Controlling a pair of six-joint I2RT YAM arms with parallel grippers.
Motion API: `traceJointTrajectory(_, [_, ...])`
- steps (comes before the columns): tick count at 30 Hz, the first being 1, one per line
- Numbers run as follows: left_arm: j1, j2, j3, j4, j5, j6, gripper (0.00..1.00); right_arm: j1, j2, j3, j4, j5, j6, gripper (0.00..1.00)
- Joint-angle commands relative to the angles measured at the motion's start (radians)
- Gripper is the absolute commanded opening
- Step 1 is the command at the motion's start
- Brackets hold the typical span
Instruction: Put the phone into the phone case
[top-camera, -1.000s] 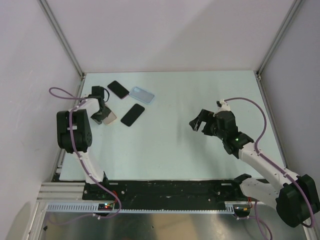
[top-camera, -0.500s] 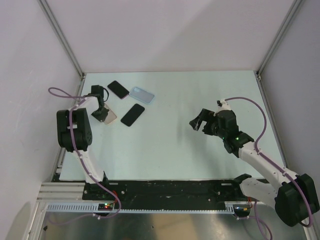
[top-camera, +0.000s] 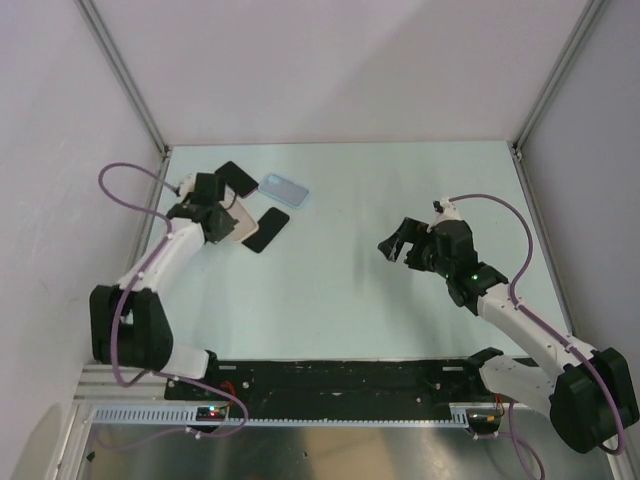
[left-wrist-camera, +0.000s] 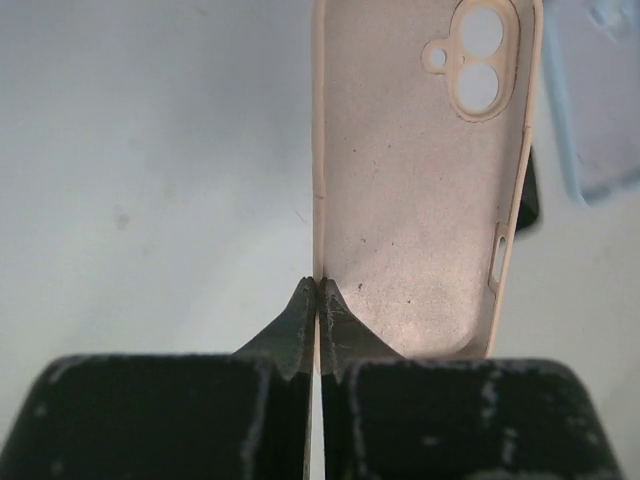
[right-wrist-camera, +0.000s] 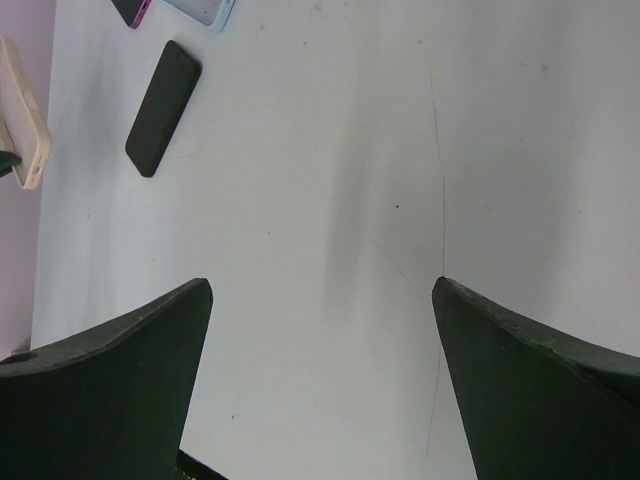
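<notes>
The counter (top-camera: 350, 200) is brightly, evenly lit. A soft grey shadow band is seen across it in the right wrist view. In both wrist views the jaws are rendered dark and blurred.

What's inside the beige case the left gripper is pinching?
The beige case is empty: only its bare lining shows. The left gripper grips one side wall, and its body covers the case's lowest end.
</notes>
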Motion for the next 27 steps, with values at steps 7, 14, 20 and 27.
traceJointTrajectory(7, [-0.489,-0.042,-0.090,-0.002,-0.035,-0.242,0.00,-0.012,-0.012,0.021,0.012,0.057,-0.017,0.97])
traceJointTrajectory(14, [-0.735,0.186,0.051,-0.002,-0.027,-0.335,0.00,-0.028,0.000,0.021,-0.014,0.069,-0.022,0.97])
traceJointTrajectory(20, [-0.840,0.303,0.151,0.002,0.002,-0.292,0.00,-0.029,0.012,0.021,-0.017,0.069,-0.022,0.97])
traceJointTrajectory(27, [-0.856,0.248,0.126,0.012,-0.041,-0.214,0.74,-0.031,0.003,0.021,-0.024,0.069,-0.032,0.97])
